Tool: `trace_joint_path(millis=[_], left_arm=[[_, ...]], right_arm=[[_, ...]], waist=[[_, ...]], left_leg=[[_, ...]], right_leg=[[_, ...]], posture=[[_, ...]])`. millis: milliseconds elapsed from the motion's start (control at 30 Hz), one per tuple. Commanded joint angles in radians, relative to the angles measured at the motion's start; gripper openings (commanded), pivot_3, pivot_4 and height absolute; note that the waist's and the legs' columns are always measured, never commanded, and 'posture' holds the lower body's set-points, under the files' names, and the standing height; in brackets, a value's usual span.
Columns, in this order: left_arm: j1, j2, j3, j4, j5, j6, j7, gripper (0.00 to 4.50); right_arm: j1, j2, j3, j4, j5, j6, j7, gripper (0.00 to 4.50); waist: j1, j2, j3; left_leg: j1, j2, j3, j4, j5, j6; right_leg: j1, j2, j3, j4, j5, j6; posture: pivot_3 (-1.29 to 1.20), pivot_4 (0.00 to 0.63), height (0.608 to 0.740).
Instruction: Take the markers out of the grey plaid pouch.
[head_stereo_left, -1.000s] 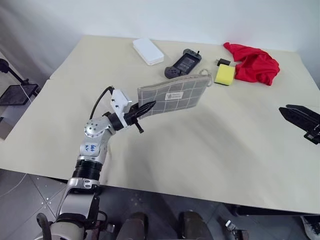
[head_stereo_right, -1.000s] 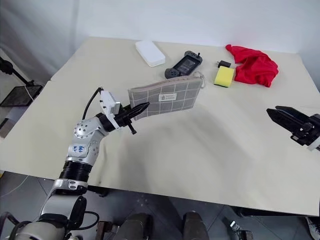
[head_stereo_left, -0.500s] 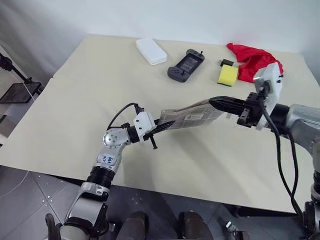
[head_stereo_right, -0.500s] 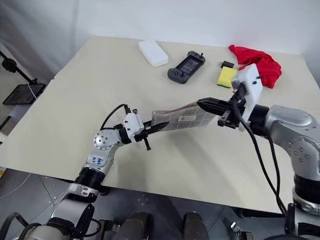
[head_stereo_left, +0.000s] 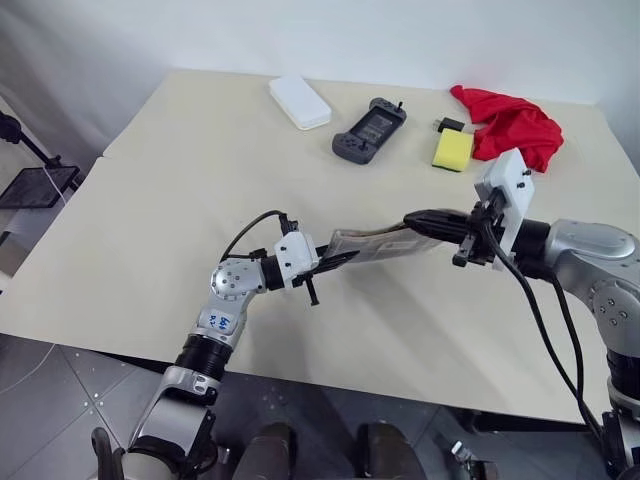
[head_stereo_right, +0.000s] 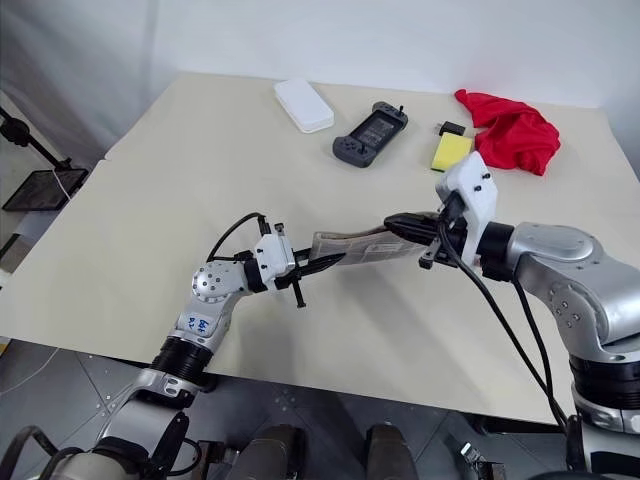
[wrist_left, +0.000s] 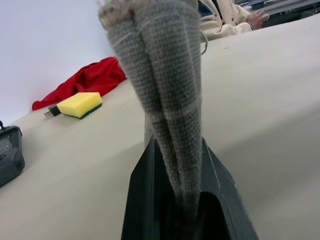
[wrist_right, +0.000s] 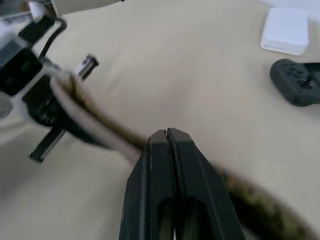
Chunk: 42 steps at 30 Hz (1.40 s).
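In left claw, grey plaid pouch (head_stereo_left: 372, 243)

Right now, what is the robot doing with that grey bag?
The robot is holding a grey plaid pouch up off the table with the left gripper. The left gripper is shut on one end, and the right gripper is closed, with its tips at the pouch's opening. No markers are out yet. At the far side of the table lie a white box, a game controller, a yellow sponge and a red cloth.
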Motion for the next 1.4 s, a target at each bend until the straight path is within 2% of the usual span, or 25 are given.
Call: trace_joint_path(millis=[33, 233, 367, 533, 667, 767, 833, 900, 1000, 1067, 1167, 1267, 1367, 1400], left_arm=[[0.000, -0.002, 0.011, -0.034, -0.015, 0.000, 0.003, 0.00], [-0.007, -0.002, 0.010, -0.029, -0.020, -0.002, -0.008, 0.00], [-0.016, 0.019, -0.009, -0.027, 0.008, -0.071, -0.042, 0.00], [-0.028, 0.006, -0.005, -0.042, -0.013, -0.061, -0.044, 0.00], [0.000, 0.015, -0.021, -0.052, -0.037, -0.059, -0.108, 0.00], [0.013, -0.008, 0.000, -0.063, -0.107, -0.032, -0.143, 0.00], [0.015, -0.003, 0.001, -0.072, -0.124, -0.020, -0.171, 0.00], [0.017, 0.011, -0.003, -0.068, -0.120, -0.012, -0.193, 0.00], [0.018, 0.025, 0.002, -0.054, -0.121, 0.021, -0.205, 0.00], [0.013, 0.027, 0.008, -0.052, -0.123, 0.052, -0.199, 0.00], [0.004, 0.026, 0.019, -0.043, -0.120, 0.064, -0.190, 0.00], [-0.009, 0.026, 0.032, -0.017, -0.118, 0.069, -0.182, 0.00], [-0.022, 0.026, 0.039, 0.001, -0.121, 0.078, -0.186, 0.00], [-0.026, 0.024, 0.042, 0.003, -0.134, 0.099, -0.193, 0.00]], right_arm=[[0.007, -0.028, 0.001, 0.001, -0.053, -0.054, 0.026, 0.03], [0.013, -0.076, 0.063, 0.047, -0.151, -0.088, 0.077, 0.03], [-0.059, -0.080, 0.071, 0.090, -0.093, 0.070, 0.082, 0.03], [-0.110, -0.077, 0.078, 0.116, -0.054, 0.248, 0.065, 0.03], [-0.125, -0.099, 0.171, 0.083, -0.176, 0.150, 0.063, 0.03], [-0.142, -0.099, 0.228, 0.023, -0.222, 0.139, 0.051, 0.03], [-0.158, -0.090, 0.263, -0.010, -0.229, 0.266, -0.003, 0.03], [-0.152, -0.033, 0.226, -0.036, -0.194, 0.364, -0.055, 0.03], [-0.106, 0.015, 0.183, -0.091, -0.181, 0.405, -0.098, 0.62], [-0.099, 0.009, 0.185, -0.107, -0.196, 0.392, -0.104, 1.27], [-0.090, -0.016, 0.201, -0.128, -0.234, 0.317, -0.099, 2.29], [-0.054, -0.084, 0.255, -0.156, -0.319, 0.161, -0.065, 3.25], [-0.027, -0.085, 0.274, -0.163, -0.340, 0.100, -0.055, 4.19], [-0.027, -0.076, 0.285, -0.160, -0.352, 0.087, -0.060, 4.19]], waist=[[-0.001, 0.000, 0.000], [-0.002, 0.000, 0.000], [-0.004, 0.000, 0.000], [0.001, 0.000, 0.000], [0.000, 0.000, 0.000], [-0.003, 0.000, 0.000], [-0.003, 0.000, 0.000], [-0.001, 0.000, 0.000], [0.000, 0.000, 0.000], [-0.001, 0.000, 0.000], [-0.001, 0.000, 0.000], [-0.001, 0.000, 0.000], [-0.001, 0.000, 0.000], [-0.003, 0.000, 0.000]], left_leg=[[0.000, 0.000, 0.000, 0.000, 0.000, 0.000], [0.000, 0.000, 0.000, 0.000, 0.000, 0.000], [0.000, 0.000, 0.000, 0.000, 0.000, 0.000], [0.000, 0.000, 0.000, 0.000, 0.000, -0.001], [0.000, 0.000, 0.000, -0.001, 0.000, -0.001], [0.000, 0.000, 0.000, -0.001, 0.000, -0.001], [0.000, 0.001, 0.000, -0.001, 0.000, -0.001], [0.000, 0.001, -0.001, 0.000, 0.000, -0.001], [0.000, 0.000, -0.002, 0.000, 0.000, -0.001], [0.000, 0.000, -0.002, -0.001, 0.000, -0.001], [-0.001, 0.000, -0.002, 0.000, 0.000, -0.001], [0.000, 0.000, -0.002, 0.000, 0.001, -0.001], [0.000, 0.000, -0.001, -0.001, 0.001, -0.001], [0.000, 0.000, -0.001, -0.001, 0.001, -0.001]], right_leg=[[0.000, 0.000, 0.000, 0.000, 0.000, 0.000], [0.000, 0.000, 0.000, 0.000, 0.000, 0.000], [0.000, 0.000, 0.000, 0.000, 0.000, 0.000], [0.000, 0.000, 0.000, -0.001, 0.000, 0.000], [0.000, 0.000, 0.000, -0.001, 0.000, 0.000], [-0.001, 0.000, 0.000, -0.001, 0.000, 0.000], [-0.001, 0.000, 0.000, -0.001, 0.000, 0.000], [-0.001, 0.000, 0.000, -0.001, 0.000, 0.000], [0.000, 0.000, 0.000, -0.001, 0.000, -0.001], [0.000, 0.000, -0.001, -0.001, 0.000, -0.001], [0.000, 0.000, 0.000, -0.001, 0.000, -0.001], [0.000, 0.000, 0.000, -0.001, 0.000, -0.001], [0.000, 0.000, -0.001, -0.001, 0.000, -0.001], [0.000, 0.000, -0.001, -0.001, 0.000, -0.001]], posture=[[0.00, 0.150, 0.740], [0.00, 0.150, 0.740], [0.00, 0.150, 0.740], [0.00, 0.150, 0.740], [0.00, 0.150, 0.740], [0.00, 0.150, 0.740], [0.00, 0.150, 0.740], [0.00, 0.150, 0.740], [0.00, 0.150, 0.740], [0.00, 0.150, 0.740], [0.00, 0.150, 0.740], [0.00, 0.150, 0.740], [0.00, 0.150, 0.740], [0.00, 0.150, 0.740]])
